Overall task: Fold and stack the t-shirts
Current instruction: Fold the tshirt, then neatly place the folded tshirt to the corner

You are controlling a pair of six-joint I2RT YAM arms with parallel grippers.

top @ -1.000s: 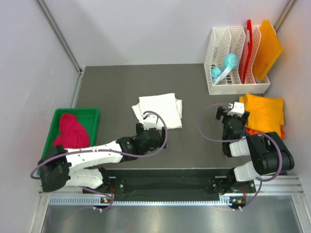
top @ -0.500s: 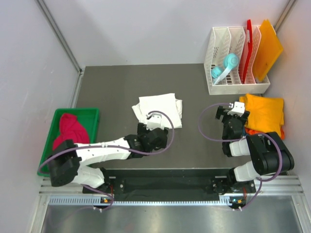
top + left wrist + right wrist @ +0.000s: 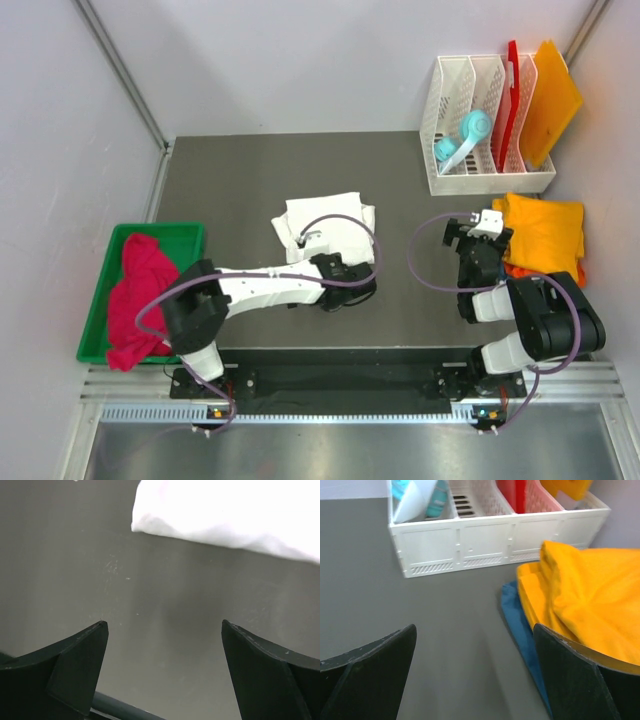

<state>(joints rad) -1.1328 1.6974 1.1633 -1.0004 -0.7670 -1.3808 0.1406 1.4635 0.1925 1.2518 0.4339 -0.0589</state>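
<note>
Barely visible blue t-shirt (image 3: pixel 516 617) under yellow-orange t-shirt (image 3: pixel 590 600).

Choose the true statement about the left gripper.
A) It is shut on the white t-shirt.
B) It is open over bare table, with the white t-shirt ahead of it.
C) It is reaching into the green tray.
B: in the left wrist view the left gripper is open, with only table in the gap and the white t-shirt beyond.

You have five t-shirts: white shirt (image 3: pixel 325 228), crimson-pink shirt (image 3: pixel 140 290), and beside the rack (image 3: pixel 450 180) yellow-orange shirt (image 3: pixel 545 228), orange shirt (image 3: pixel 525 270), blue shirt (image 3: pixel 517 612) — two boards in it, orange board (image 3: pixel 553 90) and red board (image 3: pixel 511 85) — and one green tray (image 3: pixel 190 232).
</note>
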